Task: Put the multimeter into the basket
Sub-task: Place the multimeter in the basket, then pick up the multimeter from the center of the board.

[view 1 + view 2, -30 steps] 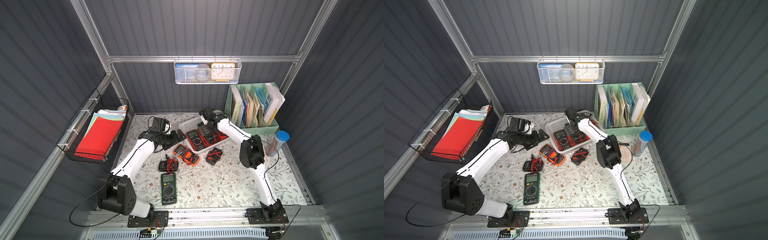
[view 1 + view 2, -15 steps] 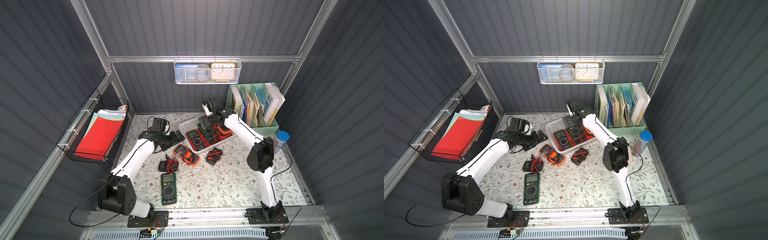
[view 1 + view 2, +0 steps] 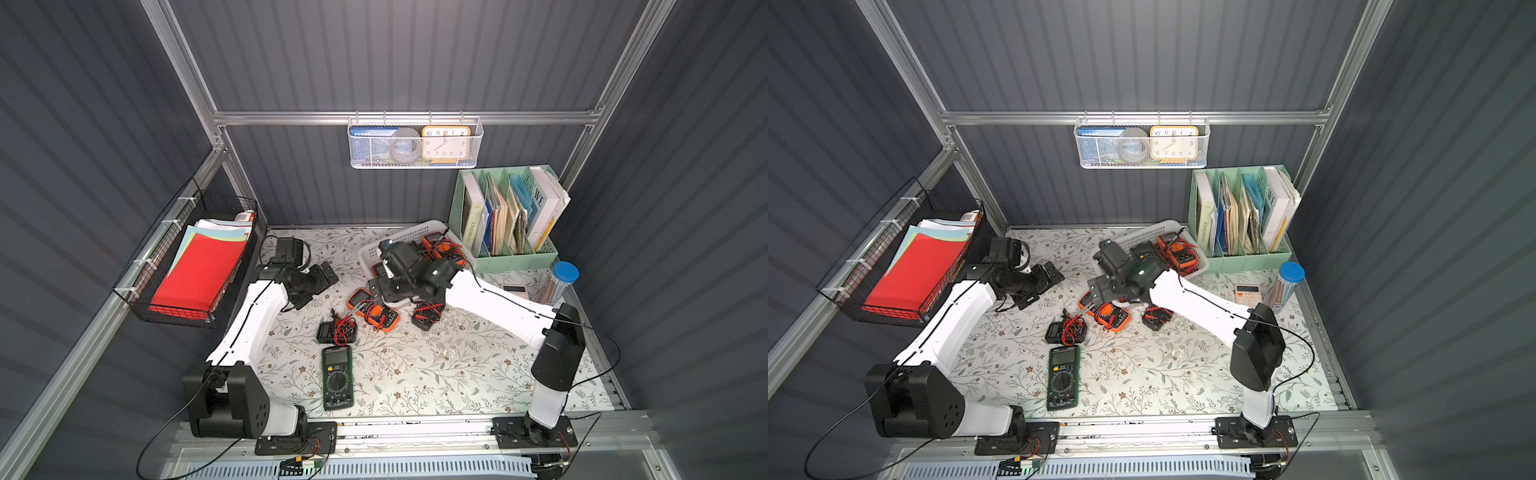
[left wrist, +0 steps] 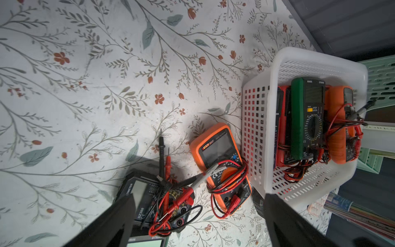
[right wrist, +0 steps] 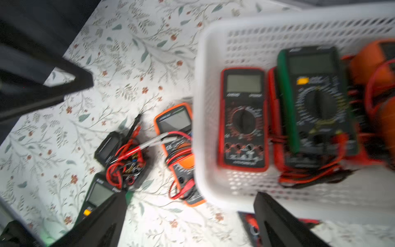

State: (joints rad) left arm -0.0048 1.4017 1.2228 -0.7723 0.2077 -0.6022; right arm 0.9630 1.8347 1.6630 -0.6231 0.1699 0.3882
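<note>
Floral tabletop (image 3: 436, 374), near to far: green multimeter (image 3: 337, 378), black multimeter (image 3: 326, 332) and orange multimeter (image 3: 374, 312) lie outside the white basket (image 3: 407, 232); left gripper (image 4: 198, 197) and right gripper (image 5: 190, 201) gape empty; a grasp beside its wall may snag looped test leads (image 4: 228, 177) or shove it.

- White perforated plastic basket (image 4: 254, 128): one.
- Multimeters inside it: four. There is a red multimeter (image 5: 243, 117), a second red casing (image 5: 271, 102) under a green multimeter (image 5: 316, 100), and an orange multimeter (image 5: 376, 64).
- Multimeters on the floral tabletop (image 3: 436, 374): four. They are an orange-cased meter (image 3: 372, 312), a large dark green meter (image 3: 337, 378), a small black meter (image 3: 328, 332) and another small black meter (image 3: 426, 318).
</note>
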